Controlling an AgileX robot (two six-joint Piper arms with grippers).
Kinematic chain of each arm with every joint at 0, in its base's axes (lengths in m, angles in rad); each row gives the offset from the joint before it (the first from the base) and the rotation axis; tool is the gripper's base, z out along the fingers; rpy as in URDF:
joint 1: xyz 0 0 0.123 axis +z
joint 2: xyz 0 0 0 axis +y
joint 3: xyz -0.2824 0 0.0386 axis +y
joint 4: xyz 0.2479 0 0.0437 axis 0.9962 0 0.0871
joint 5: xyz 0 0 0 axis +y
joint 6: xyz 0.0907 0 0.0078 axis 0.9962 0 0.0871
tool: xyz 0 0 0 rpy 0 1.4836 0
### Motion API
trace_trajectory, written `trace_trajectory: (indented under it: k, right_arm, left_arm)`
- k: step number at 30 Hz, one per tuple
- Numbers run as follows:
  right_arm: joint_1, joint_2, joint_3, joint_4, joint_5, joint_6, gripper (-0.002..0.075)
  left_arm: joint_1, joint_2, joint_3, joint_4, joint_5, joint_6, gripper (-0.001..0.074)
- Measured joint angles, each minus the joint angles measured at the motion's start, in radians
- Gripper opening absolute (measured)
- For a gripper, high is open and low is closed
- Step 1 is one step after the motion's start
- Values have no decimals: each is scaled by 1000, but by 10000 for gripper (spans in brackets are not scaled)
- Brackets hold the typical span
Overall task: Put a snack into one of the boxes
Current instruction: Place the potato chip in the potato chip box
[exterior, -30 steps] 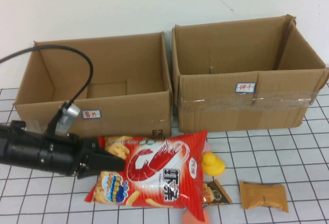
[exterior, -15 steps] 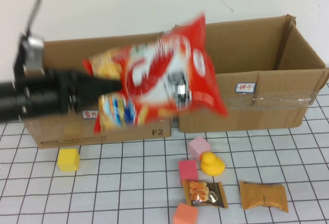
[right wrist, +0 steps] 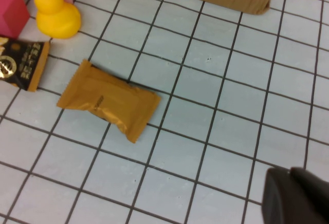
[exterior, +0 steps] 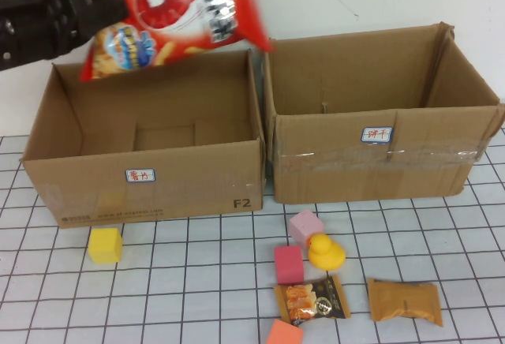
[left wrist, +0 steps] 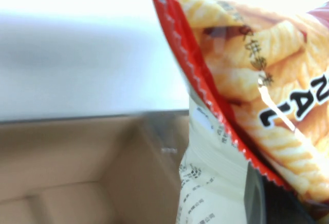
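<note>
A big red bag of shrimp chips (exterior: 170,9) hangs in the air above the back of the left box (exterior: 150,178). My left gripper (exterior: 118,13) is shut on the bag's left edge, high at the far left. In the left wrist view the bag (left wrist: 257,80) fills the right half, with the box's brown inside (left wrist: 77,167) at the lower left. The right box (exterior: 379,162) stands beside the left one, open and with a white label. My right gripper (right wrist: 288,172) is shut on nothing, low over the gridded table near a brown snack packet (right wrist: 108,106).
In front of the boxes lie a yellow duck (exterior: 325,251), two pink cubes (exterior: 304,224), an orange cube (exterior: 284,333), a yellow cube (exterior: 105,244), a dark snack packet (exterior: 312,301) and the brown packet (exterior: 404,301).
My left gripper has lifted the chips bag from the table in front of the boxes up and back, to above the left box. The small things under the bag now show.
</note>
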Motion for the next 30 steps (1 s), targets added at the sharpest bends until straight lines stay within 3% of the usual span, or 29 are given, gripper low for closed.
trace_trajectory:
  k: [9, 11, 16, 18, 20, 23, 24, 26, 30]
  right_arm:
    - [0, 0, 0, 4, 0, 0, -1]
    - [0, 0, 0, 4, 0, 0, -1]
    - [0, 0, 0, 11, 0, 0, -1]
    - [0, 0, 0, 13, 0, 0, -1]
    - [0, 0, 0, 14, 0, 0, -1]
    - [0, 0, 0, 14, 0, -2, -1]
    - [0, 0, 0, 14, 0, -7, -1]
    - [0, 0, 0, 16, 0, -35, -1]
    - [0, 0, 0, 52, 10, -122, -1]
  left_arm:
    - [0, 47, -4, 188, -106, 26, 101]
    - [0, 57, -4, 210, -137, 26, 167]
    - [0, 73, -4, 218, -224, 25, 510]
    - [0, 73, -4, 217, -226, 39, 602]
    - [0, 73, -4, 217, -217, 49, 646]
    - [0, 71, -4, 218, -191, 51, 634]
    - [0, 63, -4, 220, -174, 51, 598]
    - [0, 40, -4, 222, -161, 51, 507]
    - [0, -42, -4, 243, -150, 51, 215]
